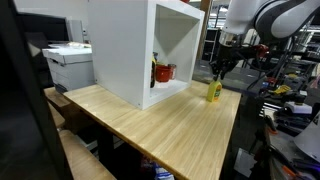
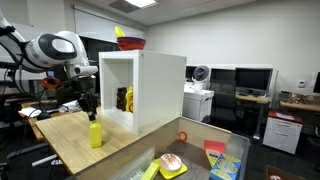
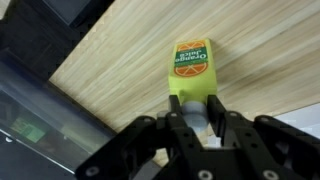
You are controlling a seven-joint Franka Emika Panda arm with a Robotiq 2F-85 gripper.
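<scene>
Wooden tabletop (image 3: 120, 50), juice carton (image 3: 192, 70) between jaws.

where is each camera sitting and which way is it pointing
Exterior view: off the table's near end, looking along it at the white cabinet; the arm and tool show above the juice carton.
Exterior view: across the room, facing the arm, with the tool over the juice carton.
Wrist view: on the wrist, looking down past the tool at the juice carton; only the tool shows.
Shared: all three show the juice carton; both exterior views show the white cabinet.
</scene>
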